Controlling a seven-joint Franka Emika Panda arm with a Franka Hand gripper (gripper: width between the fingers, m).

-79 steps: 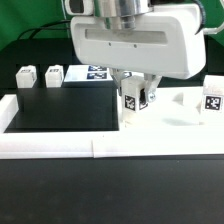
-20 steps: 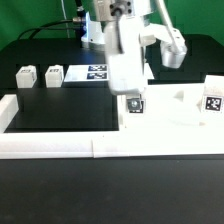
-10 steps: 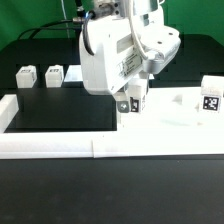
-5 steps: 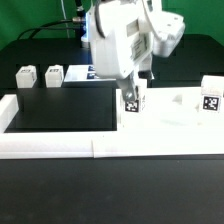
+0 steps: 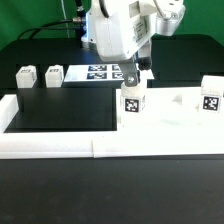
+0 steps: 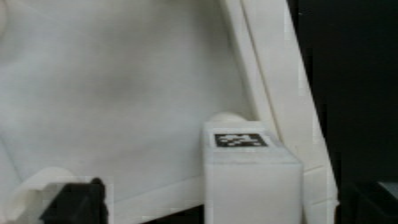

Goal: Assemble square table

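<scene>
- White plastic tabletop point(image 5: 172, 116) point(image 6: 125, 90): lies flat on the black surface point(image 5: 110, 195). In the exterior view it sits at 3 o'clock of the scene, with its front edge against the border wall point(image 5: 60, 146).
- First leg point(image 5: 132, 104) point(image 6: 249, 185): upright at the panel's 9 o'clock edge, tag facing the exterior camera. The wrist view shows it right by the panel's rim, with a second tag on its side face.
- Tool point(image 5: 138, 74): hangs just above the first leg at its 12 o'clock, jaws spread wide and holding nothing. There is a gap between the fingertips and the leg's top. The wrist view shows two dark fingers, one on each side of the leg and apart from it.
- Second leg point(image 5: 211, 97): upright at the panel's 3 o'clock side, tag forward. I cannot tell whether it stands on the panel or beside it.
- Third leg point(image 5: 26, 77) and fourth leg point(image 5: 54, 75): side by side on the bare surface, at 10 o'clock from the panel and well apart from it.
- Marker board point(image 5: 100, 72): flat on the surface at 11 o'clock of the first leg, partly behind the arm.
</scene>
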